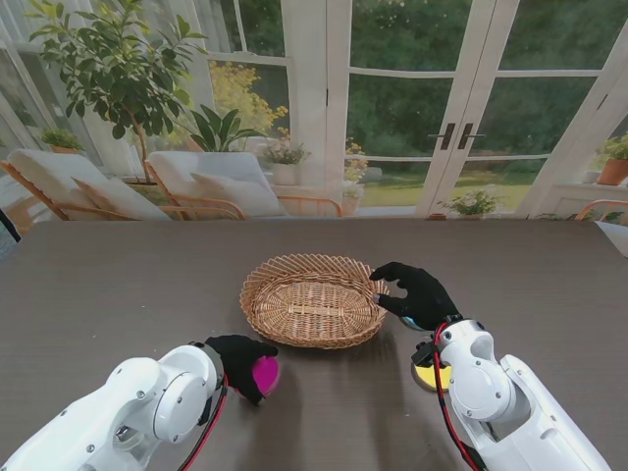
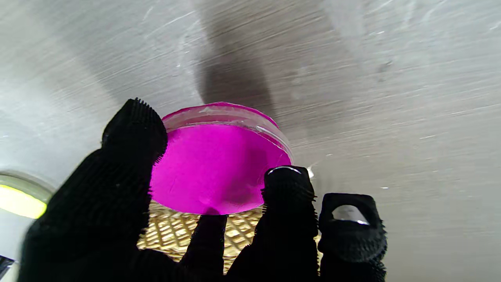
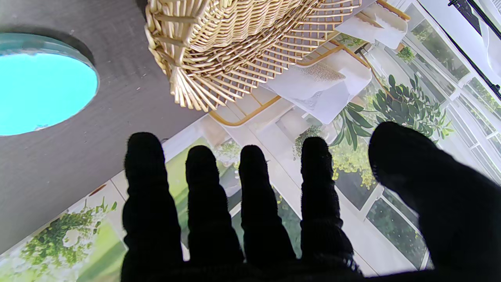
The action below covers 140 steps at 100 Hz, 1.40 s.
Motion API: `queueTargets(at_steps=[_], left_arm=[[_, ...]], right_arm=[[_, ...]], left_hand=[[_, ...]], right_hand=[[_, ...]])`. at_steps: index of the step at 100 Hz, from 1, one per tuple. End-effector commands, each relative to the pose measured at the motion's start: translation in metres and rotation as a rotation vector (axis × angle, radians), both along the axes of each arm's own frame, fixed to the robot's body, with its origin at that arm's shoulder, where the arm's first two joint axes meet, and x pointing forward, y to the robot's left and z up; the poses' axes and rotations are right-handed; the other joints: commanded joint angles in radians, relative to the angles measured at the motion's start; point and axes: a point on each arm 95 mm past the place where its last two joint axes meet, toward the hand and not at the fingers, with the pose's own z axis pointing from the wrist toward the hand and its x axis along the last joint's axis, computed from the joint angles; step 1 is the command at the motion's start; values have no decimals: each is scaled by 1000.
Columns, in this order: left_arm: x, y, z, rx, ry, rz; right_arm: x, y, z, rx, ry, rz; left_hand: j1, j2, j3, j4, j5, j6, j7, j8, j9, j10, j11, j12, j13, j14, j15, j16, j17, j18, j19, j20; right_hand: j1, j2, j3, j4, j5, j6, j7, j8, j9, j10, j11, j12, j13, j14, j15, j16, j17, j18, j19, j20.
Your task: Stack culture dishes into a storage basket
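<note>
The oval wicker basket [image 1: 312, 299] sits mid-table with nothing in it. My left hand [image 1: 240, 363] is nearer to me than the basket's left end and is shut on a magenta culture dish [image 1: 266, 375]. In the left wrist view the thumb and fingers [image 2: 287, 203] clasp the magenta dish [image 2: 219, 164] by its rim, and the basket [image 2: 176, 231] shows behind it. My right hand [image 1: 417, 292] is open at the basket's right rim, fingers [image 3: 250, 203] spread and holding nothing. A cyan dish [image 3: 39, 90] lies on the table under that hand.
A yellow dish [image 1: 432, 376] lies on the table beside my right wrist, also seen at the edge as the yellow dish [image 2: 15, 199] in the left wrist view. The dark table's far edge [image 1: 314, 220] meets chairs, plants and glass doors.
</note>
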Motion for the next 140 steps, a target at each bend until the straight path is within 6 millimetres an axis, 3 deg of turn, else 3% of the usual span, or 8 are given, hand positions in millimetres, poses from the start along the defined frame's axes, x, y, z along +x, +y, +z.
queueTargets(at_steps=[1,28,79,105,120,140], left_arm=[[3,-6,-1,-13,17,-10],[10,-32,-11,-27,56,-97],[4,-69,-19,4,98,-283],[7,-75,-33,52,64,-326],[9,-77,-36,66,35,-358],[9,-81,-41,32,36,-370]], right_arm=[[-2,2,-2,-1,9,12],[-2,1,-2,-1,11,7],[-2,1,0,0,5,5],[-2,1,1,1,2,6],[-2,0,1,1,3,3],[-2,0,1,0,1,5]], left_hand=[[123,151,116,100,117,-10,133,52,81,-111,89,35,22,3,37,0,0,2,99,9],[120,158,103,100,116,-15,132,51,79,-115,87,33,19,1,32,-1,-2,-4,96,9],[116,173,90,101,120,-25,133,48,79,-124,90,31,17,-5,21,-6,-4,-18,90,1],[101,178,76,98,110,-21,127,43,49,-119,79,24,2,-2,4,-12,-15,-23,82,-7],[90,185,53,95,96,-22,113,30,4,-132,82,29,-19,-24,2,-12,-34,-49,70,-10],[58,172,10,85,73,-24,99,17,-48,-127,64,23,-46,-14,-23,-24,-60,-50,48,-13]], right_hand=[[-9,-5,-71,-3,-17,-14,-4,11,-33,20,-7,-13,2,13,3,12,-234,5,-26,32],[-9,-4,-71,-3,-16,-14,-3,11,-34,19,-7,-13,1,11,3,12,-235,5,-28,32],[-9,-4,-71,-3,-16,-12,-3,11,-35,20,-7,-13,1,13,3,12,-234,4,-28,33],[-10,-2,-71,-3,-17,-10,-3,11,-35,20,-7,-13,2,13,3,12,-235,5,-29,33],[-9,-2,-71,-3,-15,-10,-2,11,-34,20,-7,-13,3,13,3,12,-236,5,-29,33],[-10,-3,-72,-3,-14,-9,-2,12,-34,19,-6,-13,3,12,3,12,-235,4,-29,34]])
